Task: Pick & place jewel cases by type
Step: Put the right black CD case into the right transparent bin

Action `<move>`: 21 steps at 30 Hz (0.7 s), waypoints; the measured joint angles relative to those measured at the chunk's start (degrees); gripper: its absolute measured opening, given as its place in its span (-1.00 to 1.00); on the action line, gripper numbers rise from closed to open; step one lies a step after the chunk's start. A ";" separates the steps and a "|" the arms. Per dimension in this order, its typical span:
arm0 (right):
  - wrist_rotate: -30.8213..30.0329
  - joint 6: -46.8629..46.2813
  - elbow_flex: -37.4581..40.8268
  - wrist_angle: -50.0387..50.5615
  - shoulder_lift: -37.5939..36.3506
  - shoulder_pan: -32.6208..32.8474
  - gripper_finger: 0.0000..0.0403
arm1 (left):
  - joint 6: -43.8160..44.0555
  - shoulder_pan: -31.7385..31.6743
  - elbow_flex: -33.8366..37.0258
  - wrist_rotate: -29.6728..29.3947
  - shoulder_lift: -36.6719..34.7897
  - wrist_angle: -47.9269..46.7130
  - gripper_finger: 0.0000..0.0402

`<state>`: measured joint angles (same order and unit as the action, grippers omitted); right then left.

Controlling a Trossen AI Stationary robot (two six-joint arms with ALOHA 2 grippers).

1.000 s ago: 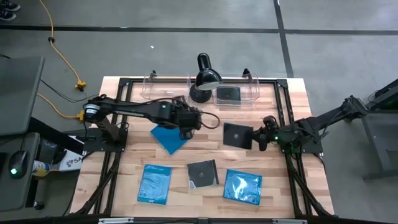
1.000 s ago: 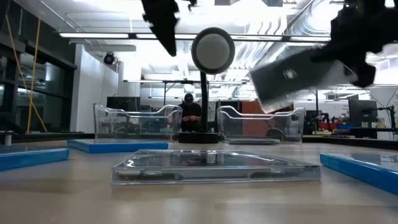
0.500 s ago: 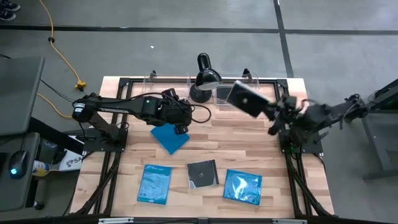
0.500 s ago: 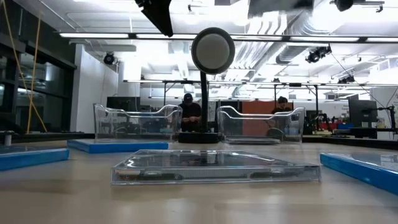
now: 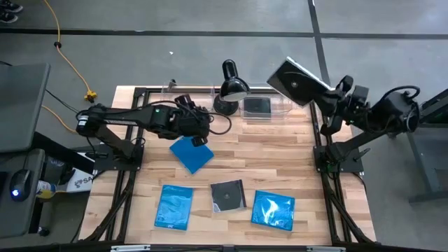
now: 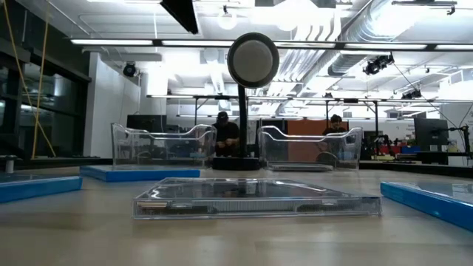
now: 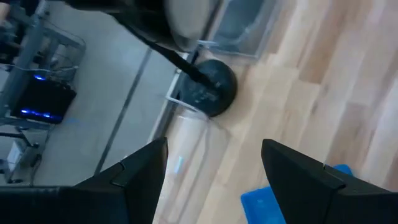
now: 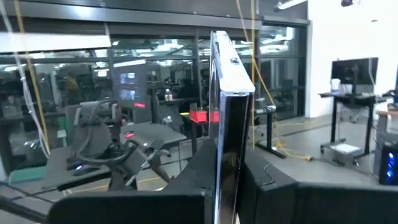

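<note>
My right gripper [image 5: 326,103] is raised high over the table's far right corner, shut on a black jewel case [image 5: 297,81]. The right wrist view shows that case edge-on [image 8: 225,93]. My left gripper [image 5: 199,130] is open. It hovers just beyond a blue case [image 5: 191,153] that lies flat mid-table, also seen in the left wrist view [image 7: 273,202]. Another black case [image 5: 257,106] lies in the right clear bin [image 5: 280,110]. Near the front edge lie a blue case [image 5: 175,206], a dark case [image 5: 229,195] and a blue case [image 5: 273,210]. My right gripper pinches the black case between its two fingers at the edge nearest the arm [image 8: 224,171]. The fingers [image 8: 267,180] come from the table's right side. The case is lifted clear, high above the table, and tilted with its broad face [image 5: 294,78] turned upward.
A black desk lamp [image 5: 231,87] stands at the far edge between the left clear bin [image 5: 183,99] and the right bin. In the low view the dark case [image 6: 255,196] lies in front and the lamp head [image 6: 253,59] behind it. People sit in the room beyond.
My right gripper has carried the black case from low over the table's middle right up and toward the far right corner, tipping it as it rose. My left gripper has drawn back slightly toward the table's left and far side, away from the blue case, which stayed put.
</note>
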<state>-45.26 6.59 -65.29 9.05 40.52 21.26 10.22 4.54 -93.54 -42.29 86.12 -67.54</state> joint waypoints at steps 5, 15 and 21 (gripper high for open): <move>3.29 3.86 -4.46 -2.82 5.12 0.01 -0.94 | -2.16 0.00 0.00 -1.43 -3.75 -0.60 0.27; 14.98 16.25 -14.15 -15.17 13.83 0.02 -0.94 | -4.58 0.00 -0.02 -4.51 -9.80 -3.39 0.27; 21.29 21.36 -22.55 -16.86 19.05 -0.05 -0.94 | -4.81 -0.01 -0.04 -5.11 -12.80 -4.94 0.27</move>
<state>-23.98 27.95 -87.85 -7.82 59.57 21.22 5.41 4.53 -93.58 -47.40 73.32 -72.48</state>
